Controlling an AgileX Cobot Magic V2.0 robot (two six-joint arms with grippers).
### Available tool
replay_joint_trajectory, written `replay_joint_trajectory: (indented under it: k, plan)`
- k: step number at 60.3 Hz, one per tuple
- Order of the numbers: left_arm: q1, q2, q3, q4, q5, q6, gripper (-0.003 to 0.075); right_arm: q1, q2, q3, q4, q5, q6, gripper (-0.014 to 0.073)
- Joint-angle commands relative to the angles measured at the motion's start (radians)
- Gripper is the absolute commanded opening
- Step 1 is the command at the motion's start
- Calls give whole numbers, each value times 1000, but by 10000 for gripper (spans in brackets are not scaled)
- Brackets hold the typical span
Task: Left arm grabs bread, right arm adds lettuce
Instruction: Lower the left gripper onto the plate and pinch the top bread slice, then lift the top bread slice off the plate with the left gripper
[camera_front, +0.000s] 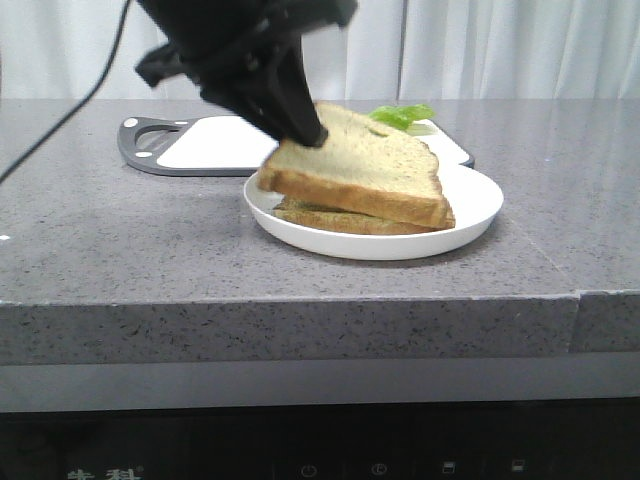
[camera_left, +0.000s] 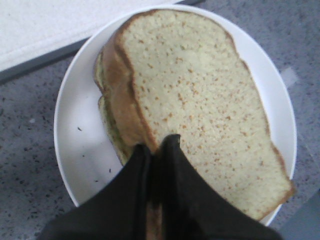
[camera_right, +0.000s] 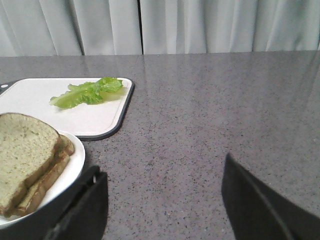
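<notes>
Grey counter (camera_front: 120, 260); our left gripper (camera_left: 159, 150) pinched the top bread (camera_front: 365, 165) to lift it, right gripper (camera_right: 162, 200) gaped open, lettuce (camera_right: 87, 93) beyond it.

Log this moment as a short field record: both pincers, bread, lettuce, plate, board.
left pincer: shut on the top bread slice, one edge lifted
lower slice: flat on the plate, under the lifted one
plate: white, on the grey counter
lettuce: lying on the cutting board, untouched
right pincer: open, empty, over bare counter beside the plate
</notes>
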Motion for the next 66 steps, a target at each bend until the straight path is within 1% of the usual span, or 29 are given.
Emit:
replay_joint_trajectory:
  k: [1, 9, 17, 20, 24, 31, 35, 37, 45, 50, 54, 61, 66]
  plan:
    - [-1, -108, -28, 5, -52, 0, -21, -5, 19, -35, -3, -67, -8, 505]
    - [-1, -186, -15, 75, -98, -11, -21, -5, 19, -35, -3, -75, -8, 505]
    - [-1, -316, 76, 182, -238, -64, -21, -5, 60, -46, -3, -88, -22, 505]
    - [-1, -379, 138, 237, -302, -98, -21, -5, 110, -58, -3, -94, -39, 505]
    - [-1, -448, 208, 298, -351, -122, -21, -5, 192, -77, -3, -111, -52, 505]
    - [-1, -560, 319, 440, -394, -195, -21, 0, 333, -120, -2, -173, -52, 505]
    - [-1, -633, 382, 554, -411, -267, -21, 0, 438, -159, -2, -208, -60, 505]
    - [-1, -663, 406, 606, -413, -309, -21, 0, 491, -178, -2, -217, -67, 505]
    - [-1, -802, 516, 879, -409, -570, -21, 10, 710, -305, -2, -232, -92, 505]
    - [-1, -880, 566, 984, -404, -677, -21, 39, 830, -408, -3, -226, -100, 505]
    - [-1, -934, 591, 1035, -387, -727, -21, 73, 929, -502, -3, -217, -120, 505]
    - [-1, -974, 597, 1039, -315, -729, -21, 131, 1085, -659, -3, -181, -180, 505]
    - [-1, -976, 597, 1039, -280, -729, -21, 163, 1201, -812, -3, -122, -224, 505]
